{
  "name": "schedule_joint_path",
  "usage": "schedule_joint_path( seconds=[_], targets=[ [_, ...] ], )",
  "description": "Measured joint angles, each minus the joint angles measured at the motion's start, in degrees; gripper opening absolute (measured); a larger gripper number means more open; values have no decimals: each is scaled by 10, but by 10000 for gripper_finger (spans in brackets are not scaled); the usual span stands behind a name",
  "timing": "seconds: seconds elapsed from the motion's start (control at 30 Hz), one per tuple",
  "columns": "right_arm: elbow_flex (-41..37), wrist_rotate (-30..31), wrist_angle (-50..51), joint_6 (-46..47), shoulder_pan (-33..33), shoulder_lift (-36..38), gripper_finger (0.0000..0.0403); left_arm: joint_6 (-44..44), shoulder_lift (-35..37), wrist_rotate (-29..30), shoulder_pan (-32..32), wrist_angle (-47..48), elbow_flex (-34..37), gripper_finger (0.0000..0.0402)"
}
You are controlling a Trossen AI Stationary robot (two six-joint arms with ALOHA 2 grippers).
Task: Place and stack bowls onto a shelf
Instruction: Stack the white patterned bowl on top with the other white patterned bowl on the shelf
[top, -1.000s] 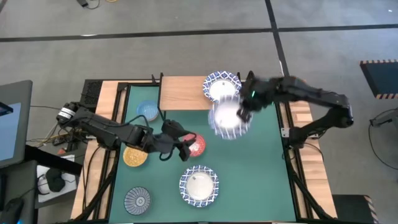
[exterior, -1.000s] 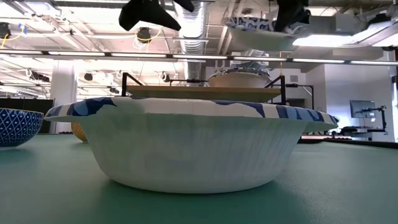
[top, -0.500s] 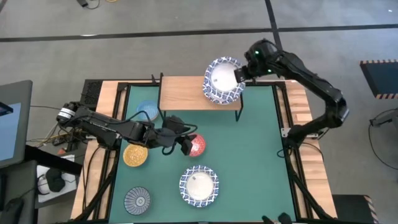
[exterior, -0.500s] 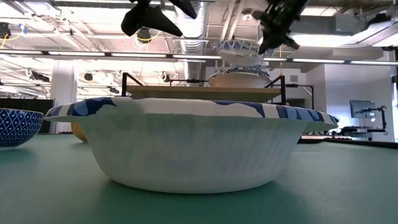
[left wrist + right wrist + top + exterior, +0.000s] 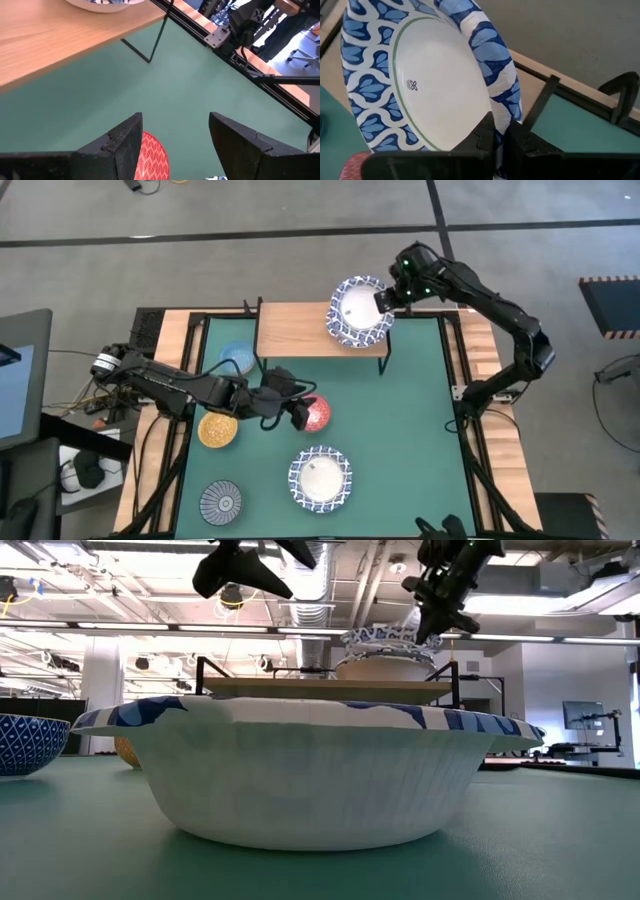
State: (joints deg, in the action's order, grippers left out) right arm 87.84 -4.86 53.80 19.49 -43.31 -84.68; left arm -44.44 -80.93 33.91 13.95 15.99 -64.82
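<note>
Right gripper [image 5: 383, 300] is pinching a white bowl's [image 5: 358, 311] rim over the shelf [image 5: 295, 330]; left gripper [image 5: 297, 412], fingers spread and empty, is hovering above the red bowl [image 5: 317, 414].

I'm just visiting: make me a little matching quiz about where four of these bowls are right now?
Bowls:
1. red bowl
2. dark blue patterned bowl
3. light blue bowl
4. white bowl in the right hand

Places:
A. over the shelf's right end
B. beside the shelf's left leg
C. under the open left hand
D. near-left corner of the green mat

Pairs: 1-C, 2-D, 3-B, 4-A
</note>
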Motion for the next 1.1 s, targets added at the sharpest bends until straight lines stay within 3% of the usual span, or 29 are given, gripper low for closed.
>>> schedule_joint_path(
  seconds=[0.53,0.67,0.93,1.1],
  targets=[
    [0,2,13,0,3,0,59,2,0,1,3,0,0,212],
    [0,3,12,-3,4,0,86,7,0,5,3,0,0,212],
    [-1,12,-9,-7,5,10,177,19,0,12,-14,1,0,212],
    [-1,22,-38,-15,8,44,199,19,0,9,-23,1,0,212]
  ],
)
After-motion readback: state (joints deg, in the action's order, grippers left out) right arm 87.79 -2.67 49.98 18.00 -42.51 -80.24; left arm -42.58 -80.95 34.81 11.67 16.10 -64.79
